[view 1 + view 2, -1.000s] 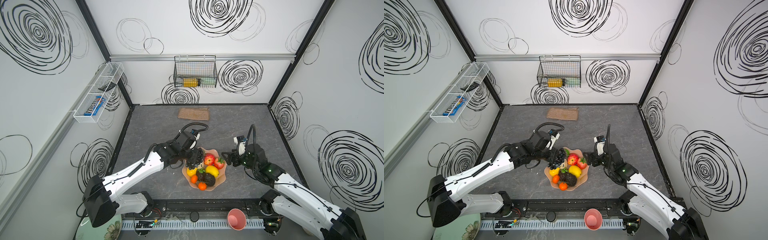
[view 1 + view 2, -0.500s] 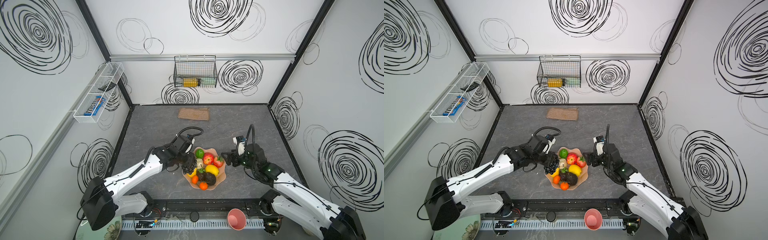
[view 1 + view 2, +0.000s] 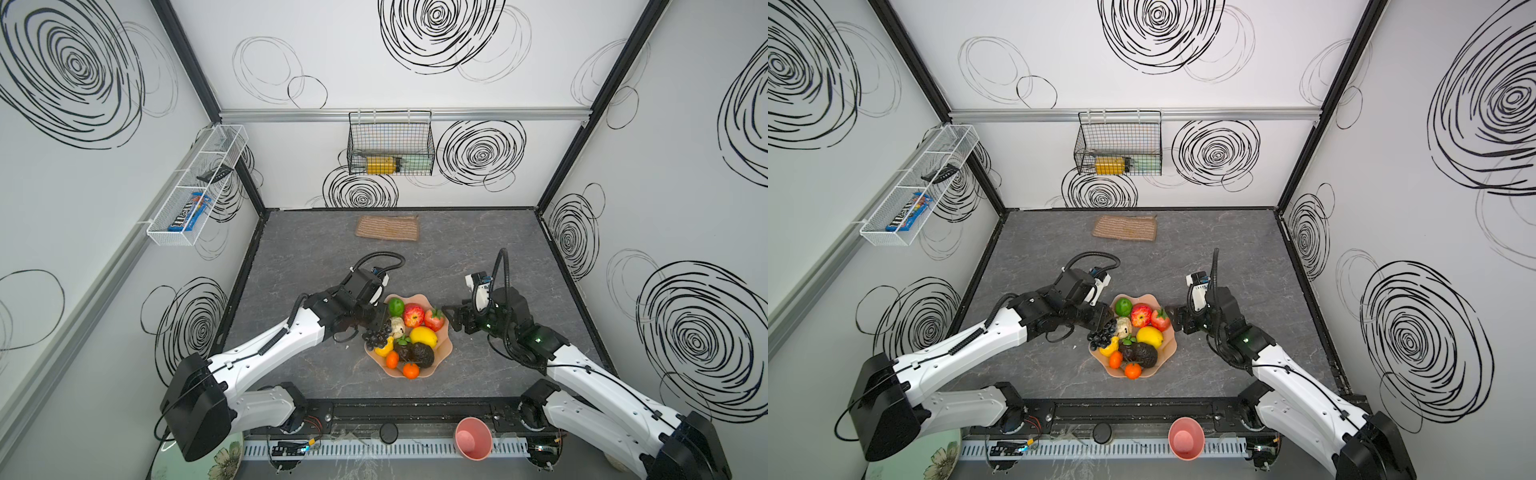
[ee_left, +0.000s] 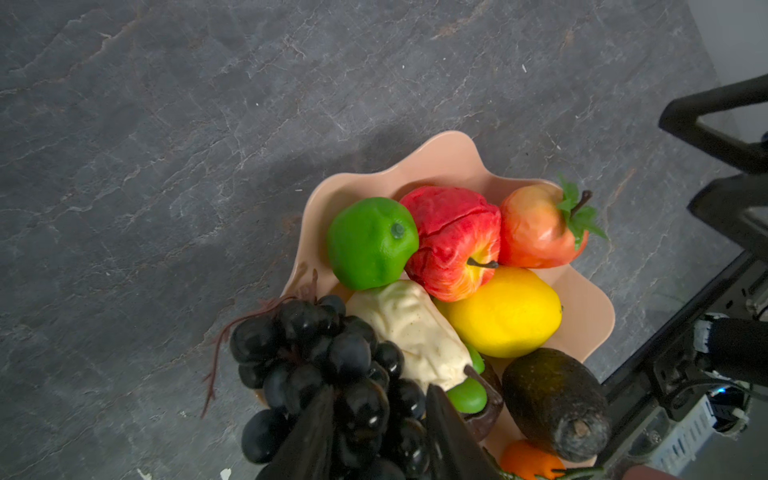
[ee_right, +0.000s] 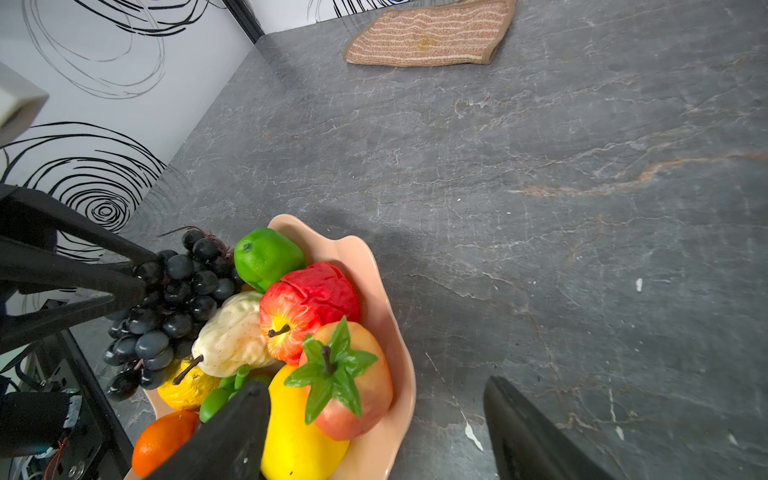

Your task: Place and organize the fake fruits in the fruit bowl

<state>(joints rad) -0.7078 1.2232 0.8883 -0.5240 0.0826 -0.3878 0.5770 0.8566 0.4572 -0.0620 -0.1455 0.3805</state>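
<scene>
The peach fruit bowl [image 3: 442, 353] [image 3: 1169, 355] holds a lime [image 3: 395, 306], apple [image 3: 413, 314], leafy-topped orange-red fruit, lemon [image 3: 423, 336], cream pear [image 3: 398, 326], dark avocado [image 3: 422, 354] and two oranges [image 3: 392, 360]. A black grape bunch [image 3: 377, 337] [image 4: 307, 345] lies over the bowl's left rim, on a second lemon. My left gripper [image 3: 380, 326] [image 4: 380, 390] stands over that rim, its fingers parted with grape berries between them. Just right of the bowl my right gripper [image 3: 452, 319] [image 5: 374, 384] is wide open and holds nothing, one finger over the rim beside the leafy-topped fruit.
A tan woven mat [image 3: 387, 227] lies near the back wall. A pink cup [image 3: 473, 438] and a green floral plate [image 3: 220, 457] sit by the front rail. On the walls hang a wire basket [image 3: 390, 149] and a white shelf [image 3: 195, 187].
My left gripper carried the grape bunch from over the bowl's back to its left rim, uncovering the lime, and its fingers have parted. The right arm has stayed still.
</scene>
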